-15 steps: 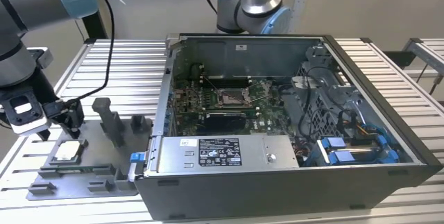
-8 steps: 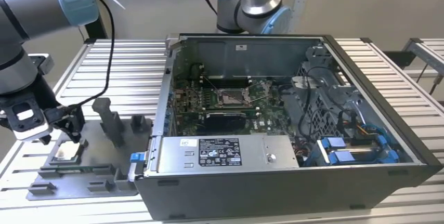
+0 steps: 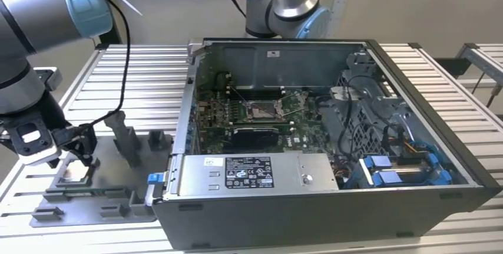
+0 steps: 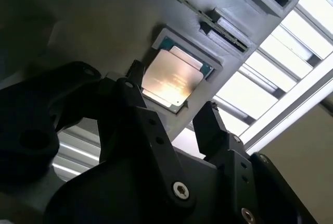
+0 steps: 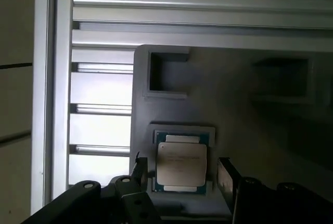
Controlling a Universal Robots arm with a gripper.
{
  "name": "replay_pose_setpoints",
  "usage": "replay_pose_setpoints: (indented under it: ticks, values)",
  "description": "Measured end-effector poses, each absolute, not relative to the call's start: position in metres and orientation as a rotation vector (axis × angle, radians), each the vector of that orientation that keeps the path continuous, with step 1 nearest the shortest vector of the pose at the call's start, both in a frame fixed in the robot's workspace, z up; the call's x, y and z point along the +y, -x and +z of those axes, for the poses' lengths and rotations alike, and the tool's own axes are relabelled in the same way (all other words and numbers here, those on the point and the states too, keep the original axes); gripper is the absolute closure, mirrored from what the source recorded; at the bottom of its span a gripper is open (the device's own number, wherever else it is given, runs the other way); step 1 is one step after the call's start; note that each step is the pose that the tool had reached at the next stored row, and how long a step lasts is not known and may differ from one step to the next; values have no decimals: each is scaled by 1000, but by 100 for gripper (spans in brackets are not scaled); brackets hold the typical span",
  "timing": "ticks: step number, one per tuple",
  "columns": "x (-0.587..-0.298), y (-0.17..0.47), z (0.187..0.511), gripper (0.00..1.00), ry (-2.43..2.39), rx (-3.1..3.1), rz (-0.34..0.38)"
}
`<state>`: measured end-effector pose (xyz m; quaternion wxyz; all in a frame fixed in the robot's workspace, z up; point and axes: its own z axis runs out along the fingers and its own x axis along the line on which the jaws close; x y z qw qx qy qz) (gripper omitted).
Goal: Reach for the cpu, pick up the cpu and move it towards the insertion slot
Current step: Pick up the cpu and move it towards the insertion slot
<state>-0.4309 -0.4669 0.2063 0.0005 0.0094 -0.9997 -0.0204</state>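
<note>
The cpu (image 4: 171, 79) (image 5: 181, 163) lies flat, silvery face up, in a square recess of the grey fixture plate (image 5: 244, 125). My gripper (image 4: 174, 99) (image 5: 182, 174) is open just above it, with one dark finger on each side of the chip and a gap to both. In the exterior view the gripper (image 3: 77, 157) hangs over the cpu (image 3: 75, 174) at the exterior view's left, outside the computer case. The insertion slot (image 3: 263, 110), a shiny metal frame with a dark centre, sits on the green board inside the case.
The fixture plate (image 3: 102, 198) carries upright grey blocks (image 3: 126, 139) close to my gripper. The open computer case (image 3: 314, 213) stands to the exterior view's right, with a power supply (image 3: 251, 174) along its near wall. A second arm (image 3: 287, 3) stands behind the case. The slatted table (image 3: 118, 77) lies underneath.
</note>
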Motion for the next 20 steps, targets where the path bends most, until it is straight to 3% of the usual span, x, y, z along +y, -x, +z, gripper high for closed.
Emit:
replay_pose_setpoints:
  ticks: [20]
  values:
    - [-469,432,185,0,-29,-3140,-64]
